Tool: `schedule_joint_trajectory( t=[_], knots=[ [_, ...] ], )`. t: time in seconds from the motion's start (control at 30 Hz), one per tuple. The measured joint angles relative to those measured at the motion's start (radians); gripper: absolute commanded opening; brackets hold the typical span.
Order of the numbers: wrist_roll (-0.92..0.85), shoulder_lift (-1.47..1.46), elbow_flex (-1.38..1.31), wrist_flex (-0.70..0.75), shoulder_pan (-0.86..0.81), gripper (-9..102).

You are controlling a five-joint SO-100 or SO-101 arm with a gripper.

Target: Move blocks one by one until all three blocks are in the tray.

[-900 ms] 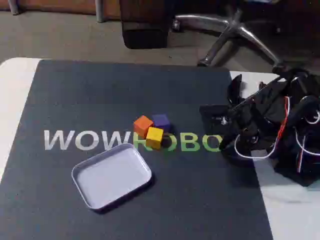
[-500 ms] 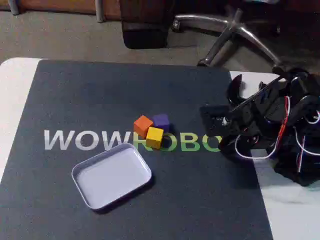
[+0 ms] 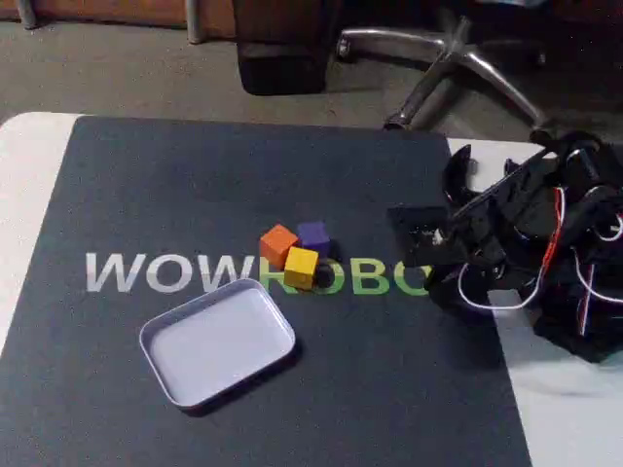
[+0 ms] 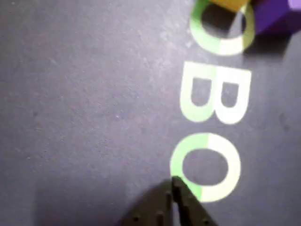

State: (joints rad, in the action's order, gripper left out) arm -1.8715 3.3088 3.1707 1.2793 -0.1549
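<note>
In the fixed view three small blocks sit bunched together on the dark mat: orange (image 3: 278, 243), purple (image 3: 313, 234) and yellow (image 3: 301, 266). The pale silvery tray (image 3: 216, 341) lies just in front of them to the left, with nothing in it. My gripper (image 3: 401, 233) hovers low over the mat to the right of the blocks, about a tray-width away. In the wrist view its fingertips (image 4: 173, 186) meet at the bottom edge, shut and holding nothing. The yellow block (image 4: 228, 4) and purple block (image 4: 277, 14) peek in at the top.
The dark mat (image 3: 195, 175) printed with "WOWROBO" covers most of the white table (image 3: 29, 156). The arm's black body with its loose wires (image 3: 545, 263) stands at the right edge. Chair legs (image 3: 458, 58) and floor lie beyond the table's far edge.
The arm has shifted only slightly. Blocks and tray have not moved.
</note>
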Motion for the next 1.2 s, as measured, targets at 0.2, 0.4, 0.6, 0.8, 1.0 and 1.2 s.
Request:
schedule_joint_trajectory(
  t=[0.2,0.4,0.6,0.8,1.0,1.2],
  knots=[
    [-0.028,-0.002,0.006,-0.054,-0.025,-8],
    [0.005,-0.003,0.006,-0.181,-0.041,-8],
    [0.032,-0.006,0.006,-0.305,-0.061,-7],
    [0.043,-0.006,-0.057,-0.325,-0.077,-3],
    [-0.040,-0.071,-0.282,-0.086,-0.089,-3],
    [-0.032,-0.377,-0.574,0.014,-0.074,-3]
  ],
)
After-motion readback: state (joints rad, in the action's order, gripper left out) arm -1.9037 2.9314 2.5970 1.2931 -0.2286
